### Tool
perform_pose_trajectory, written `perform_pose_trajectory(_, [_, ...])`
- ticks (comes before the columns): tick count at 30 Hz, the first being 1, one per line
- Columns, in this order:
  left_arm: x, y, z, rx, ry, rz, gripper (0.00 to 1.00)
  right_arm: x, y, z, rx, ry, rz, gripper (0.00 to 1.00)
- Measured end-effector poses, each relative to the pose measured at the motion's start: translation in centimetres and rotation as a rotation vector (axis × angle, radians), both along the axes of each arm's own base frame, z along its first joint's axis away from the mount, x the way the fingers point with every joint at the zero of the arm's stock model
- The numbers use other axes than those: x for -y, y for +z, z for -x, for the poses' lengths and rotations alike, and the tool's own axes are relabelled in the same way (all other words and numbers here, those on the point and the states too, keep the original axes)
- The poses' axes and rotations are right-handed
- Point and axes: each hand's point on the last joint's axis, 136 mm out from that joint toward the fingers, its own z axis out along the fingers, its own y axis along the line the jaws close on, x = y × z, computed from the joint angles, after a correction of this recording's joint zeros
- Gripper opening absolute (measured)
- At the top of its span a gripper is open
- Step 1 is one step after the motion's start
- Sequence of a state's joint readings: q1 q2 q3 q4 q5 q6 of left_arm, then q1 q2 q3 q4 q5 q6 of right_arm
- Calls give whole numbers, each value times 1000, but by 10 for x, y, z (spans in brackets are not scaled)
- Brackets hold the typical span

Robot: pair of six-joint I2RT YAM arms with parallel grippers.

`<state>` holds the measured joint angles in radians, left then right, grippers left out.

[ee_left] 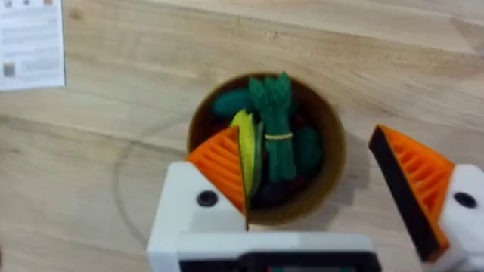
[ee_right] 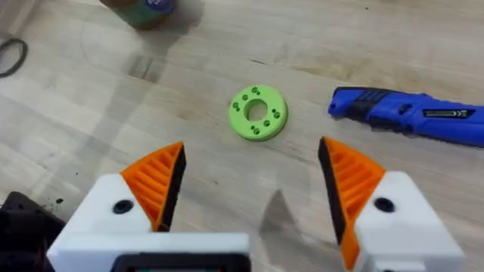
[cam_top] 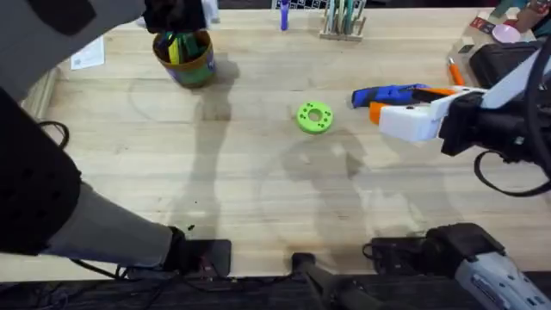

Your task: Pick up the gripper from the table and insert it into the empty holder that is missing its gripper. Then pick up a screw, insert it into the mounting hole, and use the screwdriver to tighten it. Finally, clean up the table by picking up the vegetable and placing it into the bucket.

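While the left arm rises large and dark along the left side of the overhead view, its end sits over the bucket (cam_top: 183, 56) at the far left of the table (cam_top: 258, 172), with green and yellow pieces showing inside the pail. A lime-green ring disc (cam_top: 314, 117) lies near the middle of the table. To its right lies the screwdriver (cam_top: 389, 94), and the right gripper (cam_top: 379, 114) hovers just beside it, white with an orange pad showing; from this view I cannot tell how wide its jaws stand.

From the left wrist, the left gripper (ee_left: 318, 177) hangs directly above the bucket (ee_left: 333, 151) with its jaws spread wide and nothing between them. Inside the bucket lies the vegetable (ee_left: 276, 125), dark green and tied with a band, beside a yellow piece (ee_left: 245, 155). A printed sheet (ee_left: 30, 41) lies on the wood well apart.

From the right wrist, the right gripper (ee_right: 253, 189) is wide apart and empty above bare table (ee_right: 113, 113). Beyond its fingers lies the ring disc (ee_right: 258, 112), and the screwdriver (ee_right: 408, 122) rests flat off to one side
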<state>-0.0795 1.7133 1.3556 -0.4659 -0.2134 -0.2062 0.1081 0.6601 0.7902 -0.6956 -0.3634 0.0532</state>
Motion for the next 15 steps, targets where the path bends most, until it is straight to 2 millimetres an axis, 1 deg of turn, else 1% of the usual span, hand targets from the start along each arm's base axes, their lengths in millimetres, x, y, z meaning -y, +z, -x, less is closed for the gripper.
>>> perform_pose_trajectory(1, [0,0,2,-5,2,2,939,0,0,0,0,0,0,994])
perform_pose_trajectory(2, [0,-1,5,-19,3,2,975,0,0,0,0,0,0,994])
perform_pose_trajectory(5, [-1,4,20,-52,8,4,985,0,0,0,-3,0,0,990])
perform_pose_trajectory(8, [-3,27,41,-49,7,7,985,0,-3,2,-16,0,2,991])
perform_pose_trajectory(10, [-4,46,63,-51,6,8,985,0,-3,3,-19,0,2,993])
perform_pose_trajectory(12, [-6,61,87,-62,6,7,985,0,-3,3,-19,0,2,993])
perform_pose_trajectory(15, [-7,78,120,-74,4,11,985,0,-6,4,-31,0,3,992])
